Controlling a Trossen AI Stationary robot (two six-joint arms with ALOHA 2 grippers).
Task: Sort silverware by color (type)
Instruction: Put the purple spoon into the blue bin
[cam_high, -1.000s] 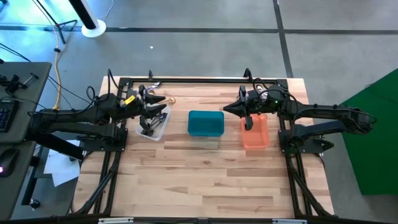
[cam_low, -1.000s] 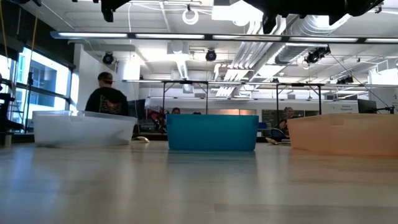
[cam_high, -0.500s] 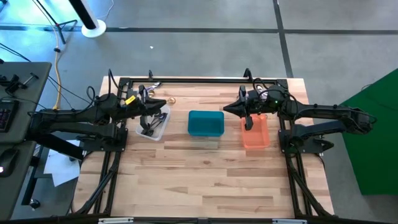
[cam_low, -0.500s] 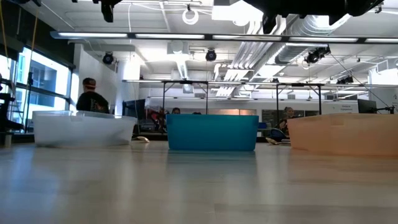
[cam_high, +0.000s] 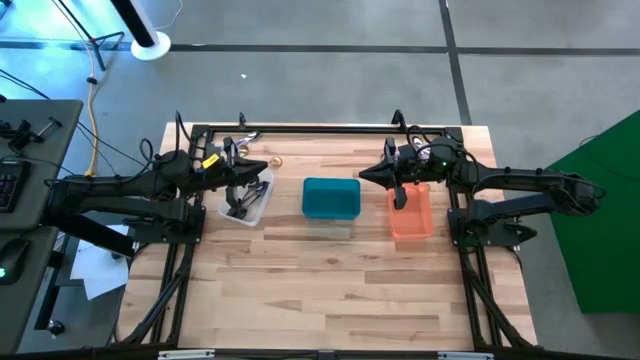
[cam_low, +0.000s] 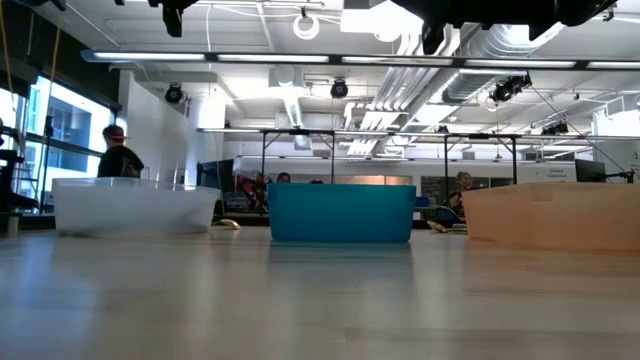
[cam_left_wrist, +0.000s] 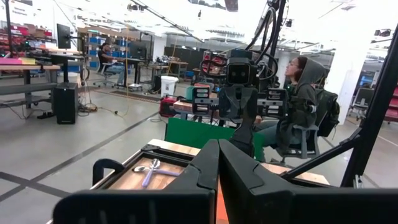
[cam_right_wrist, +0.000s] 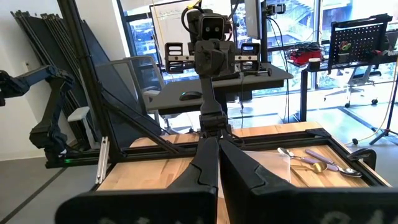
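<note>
A grey, glossy concrete floor surrounds a pale wood-plank worktop (cam_high: 330, 270) edged by a black metal frame, which fills the middle of the high view. At centre left of that view the left gripper (cam_high: 243, 171) hangs over a clear, thin-walled rectangular plastic bin (cam_high: 247, 198); its dark, tapered fingers are pressed together (the left wrist view shows them meeting with nothing visible between them). Dark, thin silverware (cam_high: 240, 205) lies tangled inside the clear bin. Just above it, near the top edge of the worktop, lie shiny utensils (cam_high: 246, 136) and a small gold-toned piece (cam_high: 275, 160); the right wrist view shows silver spoons (cam_right_wrist: 292, 154) and a gold spoon (cam_right_wrist: 318, 167) lying flat on the planks.

In the middle sits a teal bin (cam_high: 331, 198), opaque and box-shaped with rounded corners. To its right is an orange bin (cam_high: 411, 215), translucent and of the same shape. The right gripper (cam_high: 401, 195) hangs over the orange bin's upper left corner, fingers drawn tight, nothing visibly held.

In the low view, a person (cam_low: 118, 155) stands behind the clear bin, at far left.
</note>
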